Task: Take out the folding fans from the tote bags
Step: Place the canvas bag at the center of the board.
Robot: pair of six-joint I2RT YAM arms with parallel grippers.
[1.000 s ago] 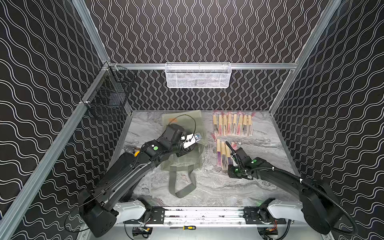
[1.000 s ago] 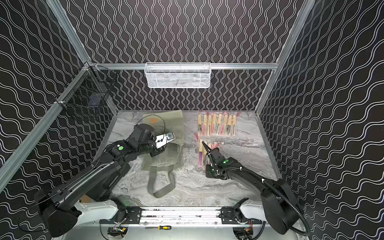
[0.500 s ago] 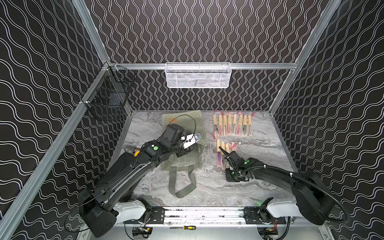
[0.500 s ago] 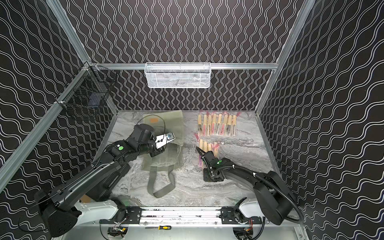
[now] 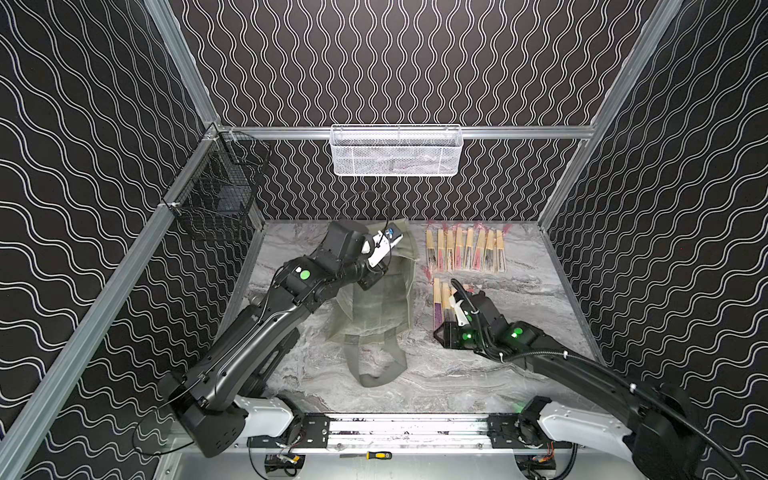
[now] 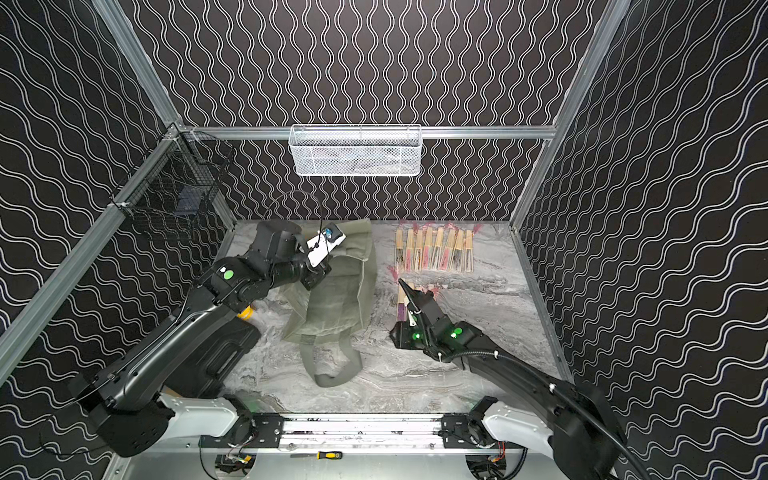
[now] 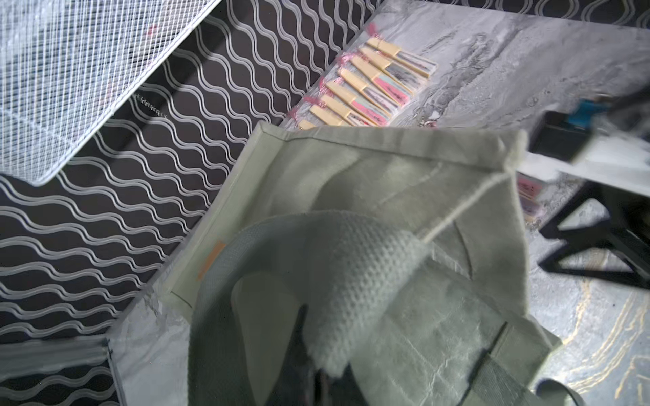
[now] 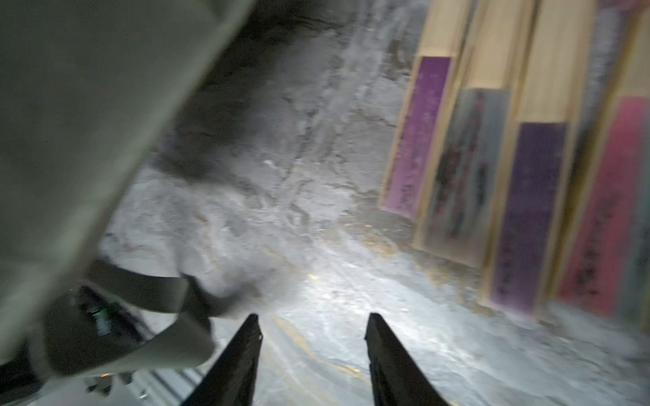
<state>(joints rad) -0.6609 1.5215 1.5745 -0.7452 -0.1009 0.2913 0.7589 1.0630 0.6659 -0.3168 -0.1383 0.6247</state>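
Observation:
The grey-green tote bag lies in the middle of the marble table, one end raised. My left gripper is shut on its woven strap. Folding fans lie in two rows to its right: a back row and a near row. My right gripper hangs open over bare table between the tote and the near row, with nothing between its fingers. The tote's inside is hidden.
A white mesh basket hangs on the back wall. A black wire basket hangs at the left wall. The tote's long strap loop trails toward the front. Patterned walls close three sides. A screwdriver lies on the front rail.
My right gripper has risen beside the near row of fans and its jaws have opened. My left arm has risen toward the back, lifting the tote's end.

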